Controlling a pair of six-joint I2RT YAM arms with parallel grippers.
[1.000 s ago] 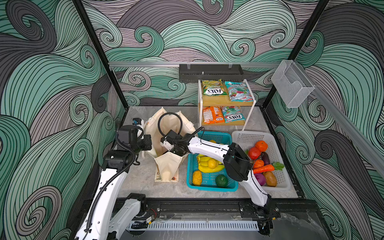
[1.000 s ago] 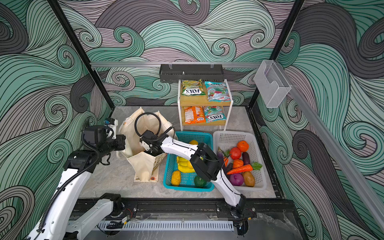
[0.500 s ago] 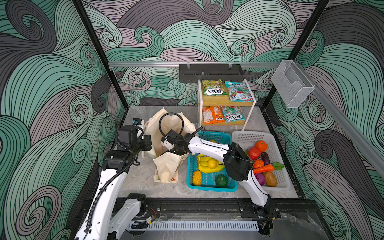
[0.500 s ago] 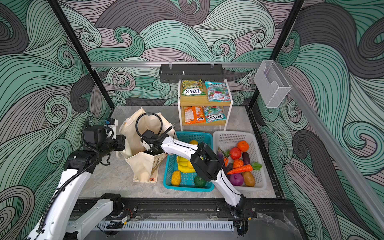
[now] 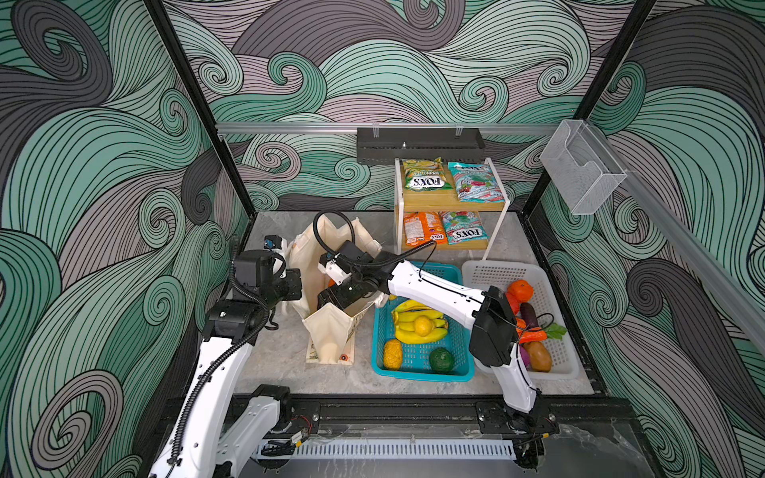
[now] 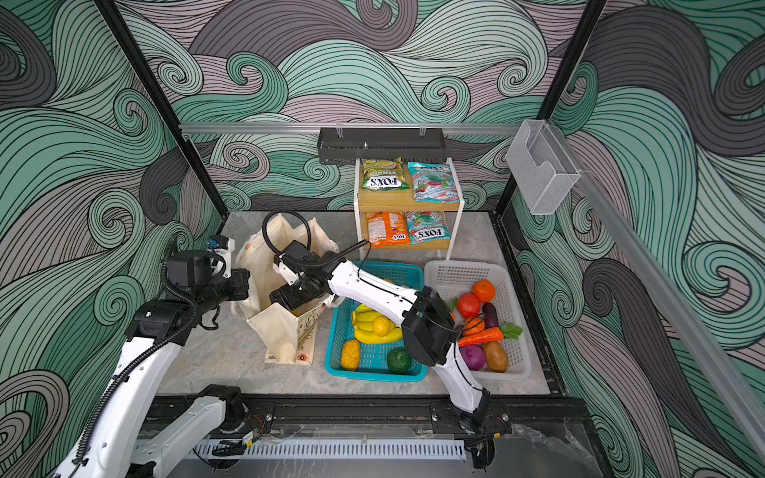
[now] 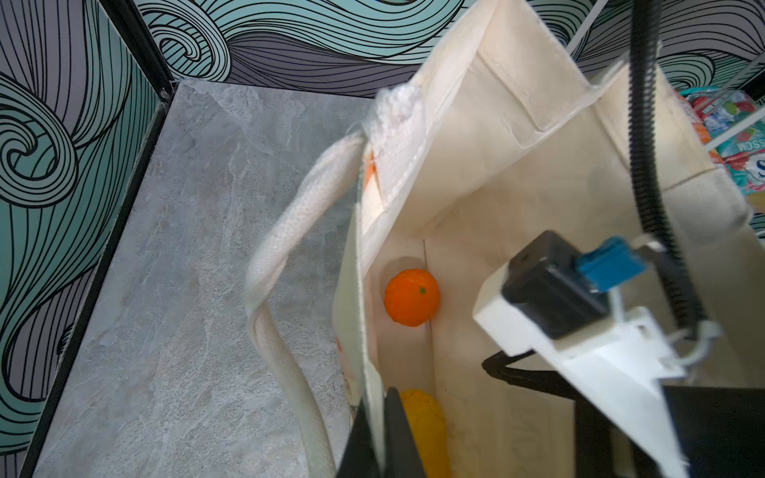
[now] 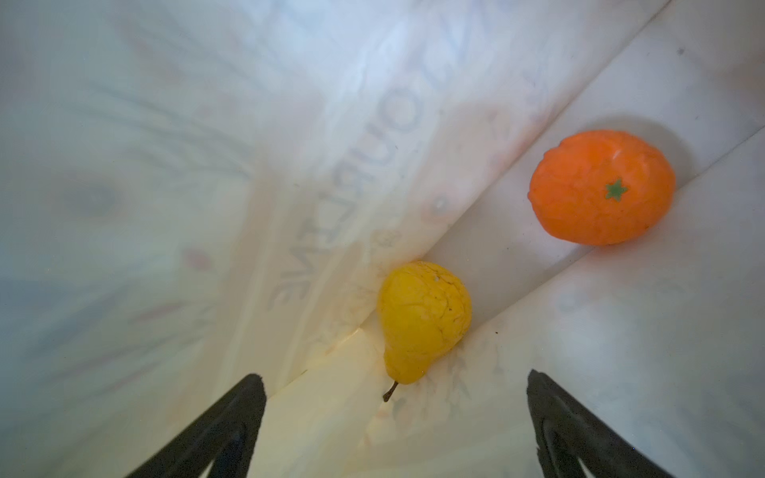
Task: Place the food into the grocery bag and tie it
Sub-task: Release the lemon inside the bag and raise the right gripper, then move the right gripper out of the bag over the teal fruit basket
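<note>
Grey marbled counter (image 5: 281,360) carries a cream canvas grocery bag (image 5: 331,331), its rim clenched by the left pincer (image 7: 378,399). Inside, the right pincer (image 8: 393,374) gapes over a dimpled orange (image 8: 602,188) and yellow pear (image 8: 422,318).

Teal basket (image 5: 422,375) beside white basket (image 5: 501,268)

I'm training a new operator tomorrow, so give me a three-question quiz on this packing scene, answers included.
1. How many fruits show inside the grocery bag? A) none B) two C) four
2. True or false: the right hand is clamped on the pear.
3. What does the left hand grip?
Key: 1 B, the pear and the orange. 2 False: it is open, clear of the pear. 3 The grocery bag's rim.
</note>
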